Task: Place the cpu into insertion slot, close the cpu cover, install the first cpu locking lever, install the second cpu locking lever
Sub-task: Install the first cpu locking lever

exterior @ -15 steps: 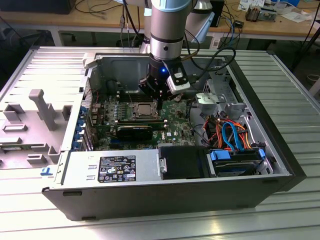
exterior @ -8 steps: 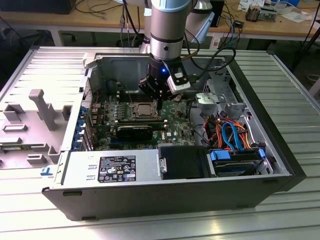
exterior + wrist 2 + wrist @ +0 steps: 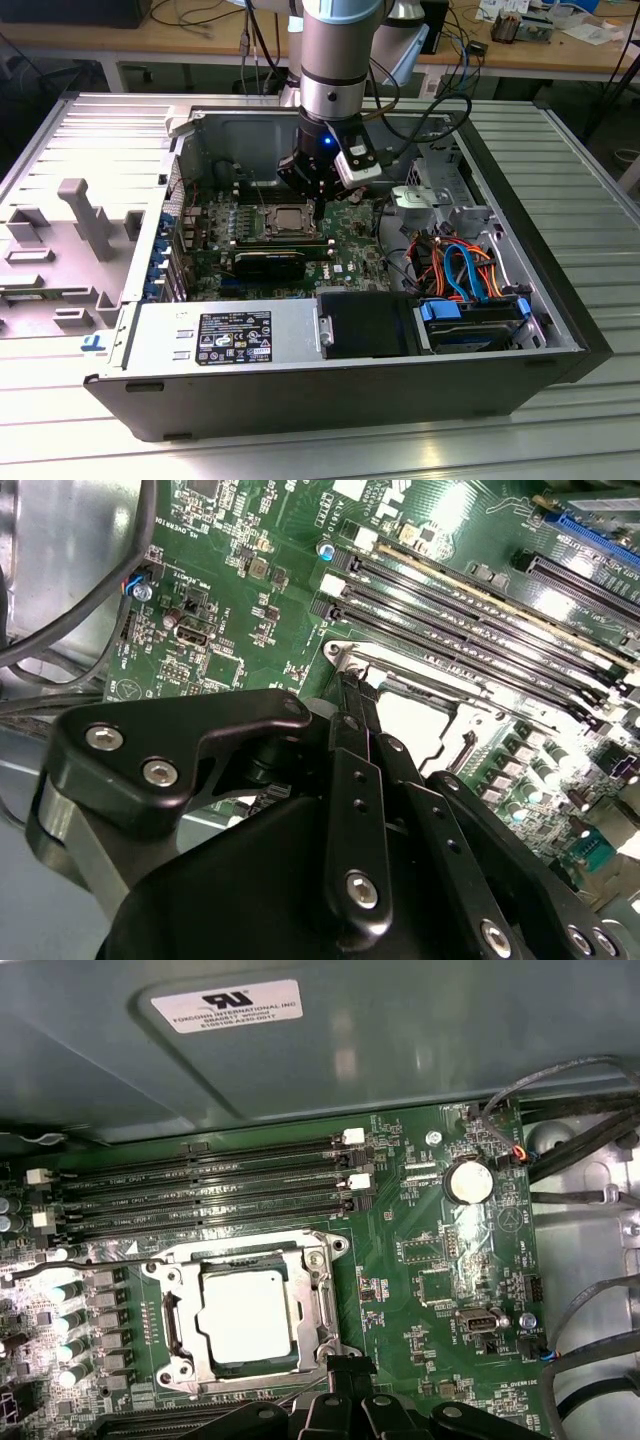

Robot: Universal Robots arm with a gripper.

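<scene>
The cpu (image 3: 245, 1315) lies flat in the insertion slot (image 3: 336, 1249) on the green motherboard, its silver-grey top showing. The cpu cover (image 3: 321, 1300) rests down around it as a silver frame. A thin wire locking lever (image 3: 80, 1265) sticks out from one side of the socket, and a second thin wire (image 3: 300, 1392) runs by the fingertips. My gripper (image 3: 345, 1368) is shut, its tips together at the socket's edge. In the second wrist view the gripper (image 3: 348, 685) touches the socket corner beside the cpu (image 3: 415, 720). In the exterior view the gripper (image 3: 318, 200) hangs just right of the cpu (image 3: 284, 215).
Long black memory slots (image 3: 200, 1190) run beside the socket. The open case holds a black card (image 3: 270, 265), a power supply (image 3: 220, 335), a drive bay (image 3: 470, 325) and orange and blue cables (image 3: 460, 265). The grey case wall (image 3: 300, 1060) stands close behind. Grey fixtures (image 3: 85, 215) sit left of the case.
</scene>
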